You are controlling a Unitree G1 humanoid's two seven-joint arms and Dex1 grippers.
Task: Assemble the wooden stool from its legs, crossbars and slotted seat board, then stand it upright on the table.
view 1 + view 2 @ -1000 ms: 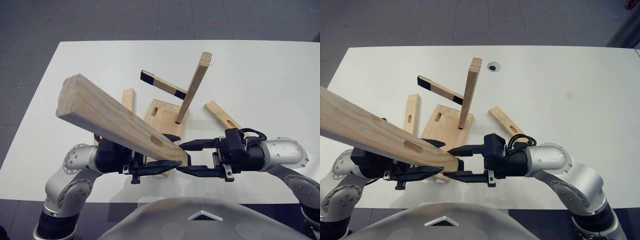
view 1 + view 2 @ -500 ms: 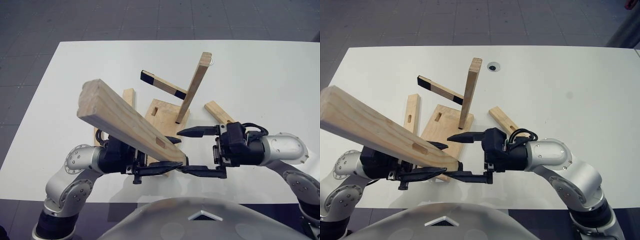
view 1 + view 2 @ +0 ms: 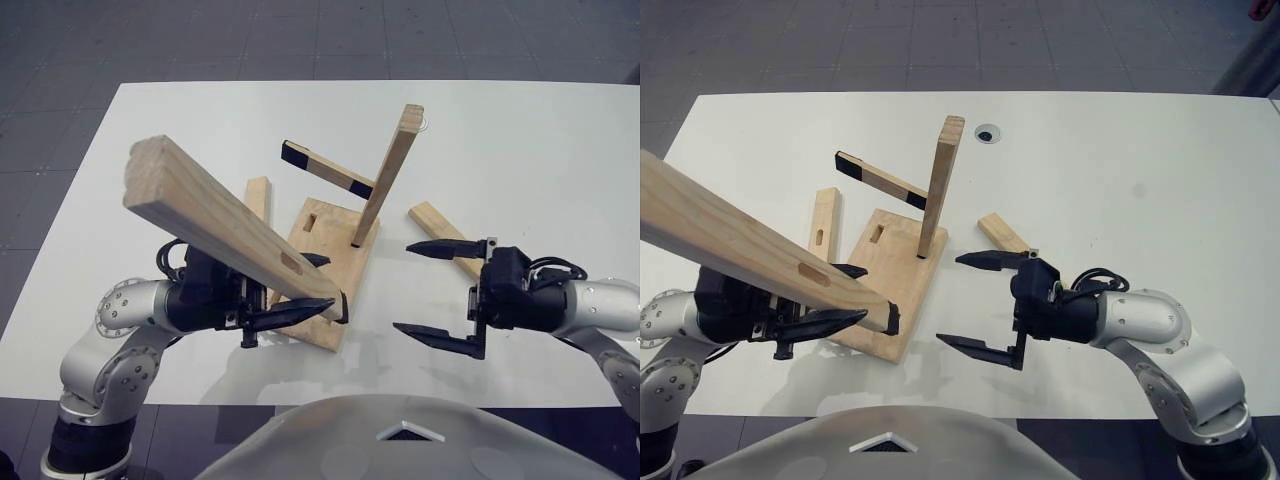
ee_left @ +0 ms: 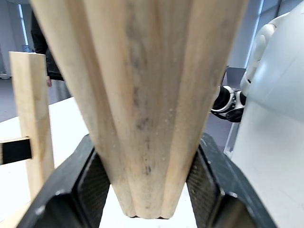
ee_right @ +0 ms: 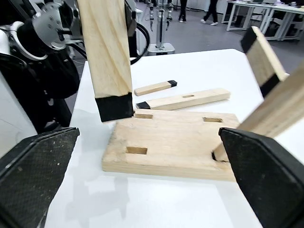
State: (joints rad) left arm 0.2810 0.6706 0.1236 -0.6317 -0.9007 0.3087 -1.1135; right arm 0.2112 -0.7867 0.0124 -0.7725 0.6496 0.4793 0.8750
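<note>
The slotted seat board (image 3: 326,243) lies flat on the table. One leg (image 3: 388,170) stands tilted in a slot of it, carrying a black-ended crossbar (image 3: 325,168). My left gripper (image 3: 325,285) is shut on the black-tipped end of a long leg (image 3: 215,220), held slanting up and to the left above the board's near corner; its pads (image 4: 90,183) press both sides. My right gripper (image 3: 402,286) hangs open and holds nothing, to the right of the board. A loose leg (image 3: 257,197) lies left of the board, another (image 3: 437,223) to its right, partly behind the right gripper.
A short black-tipped crossbar (image 5: 154,88) and a slotted leg (image 5: 185,99) lie beyond the board in the right wrist view. A small round hole (image 3: 986,133) sits in the white table (image 3: 540,150) far behind. Bare tabletop stretches right.
My right gripper opened wide and drew back to the right, away from the held leg's end. The left arm swung left with the leg still in its grip.
</note>
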